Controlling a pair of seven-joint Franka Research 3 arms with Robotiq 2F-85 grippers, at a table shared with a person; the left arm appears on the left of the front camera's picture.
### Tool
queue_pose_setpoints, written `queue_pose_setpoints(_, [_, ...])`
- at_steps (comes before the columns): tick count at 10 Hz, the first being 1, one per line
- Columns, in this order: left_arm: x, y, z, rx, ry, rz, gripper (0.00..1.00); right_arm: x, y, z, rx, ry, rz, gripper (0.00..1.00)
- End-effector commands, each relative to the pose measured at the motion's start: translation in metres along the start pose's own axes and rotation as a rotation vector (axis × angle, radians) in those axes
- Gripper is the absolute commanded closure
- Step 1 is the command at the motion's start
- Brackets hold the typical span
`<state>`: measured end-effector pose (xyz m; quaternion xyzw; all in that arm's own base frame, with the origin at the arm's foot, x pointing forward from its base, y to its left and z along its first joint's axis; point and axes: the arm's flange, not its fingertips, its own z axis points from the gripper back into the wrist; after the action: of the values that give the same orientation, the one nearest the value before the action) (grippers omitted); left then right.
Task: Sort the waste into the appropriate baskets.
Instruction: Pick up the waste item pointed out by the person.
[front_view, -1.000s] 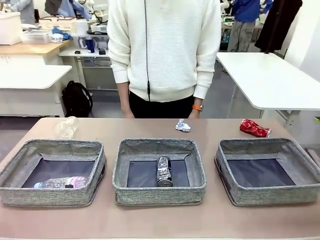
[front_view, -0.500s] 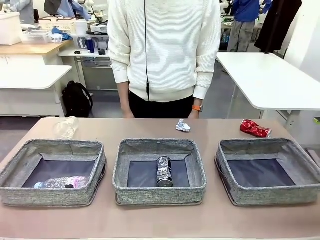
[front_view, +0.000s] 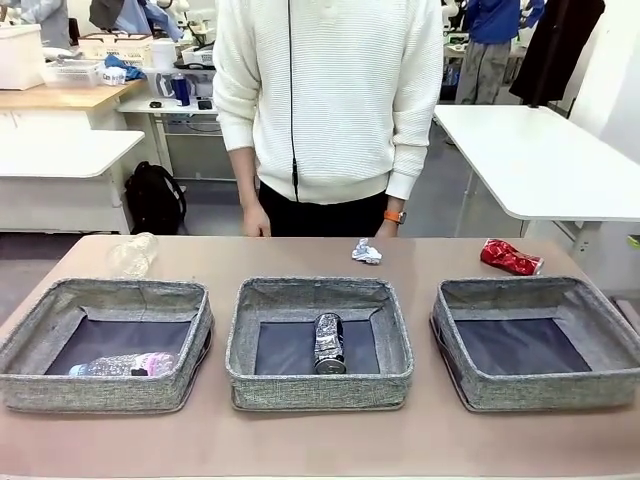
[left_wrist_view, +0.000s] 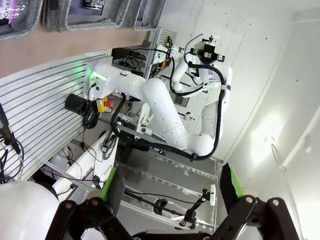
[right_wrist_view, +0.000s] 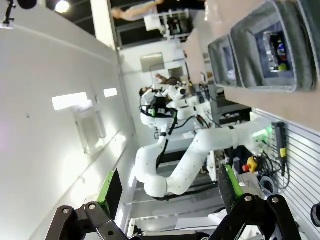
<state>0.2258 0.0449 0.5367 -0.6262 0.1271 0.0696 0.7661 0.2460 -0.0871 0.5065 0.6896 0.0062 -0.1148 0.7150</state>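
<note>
Three grey woven baskets stand in a row on the table. The left basket holds a clear plastic bottle with a pinkish label. In the middle basket lies a crushed dark blue-silver can. The right basket shows a bare dark bottom. Behind them on the table lie a clear plastic cup, a white paper wad and a crushed red can. My left gripper is open with nothing in it and faces away from the table. My right gripper is likewise open with nothing between its fingers.
A person in a white sweater stands at the far edge, hands hanging just behind it. The baskets show at the left wrist view's top edge, and the baskets at the right wrist view's upper right. White tables stand beyond.
The person has shifted slightly, and the hand at picture left has come a little more into view. The waste and baskets have not moved.
</note>
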Motion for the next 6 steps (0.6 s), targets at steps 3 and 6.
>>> queue_pose_setpoints(3, [-0.0019,-0.0017,-0.0009,-0.009,0.006,-0.011,0.0,-0.002,0.0016,0.0006,0.0,0.009,0.013,0.0])
queue_pose_setpoints(6, [-0.0019,-0.0017,-0.0009,-0.009,0.006,-0.011,0.0,-0.002,0.0016,0.0006,0.0,0.009,0.013,0.0])
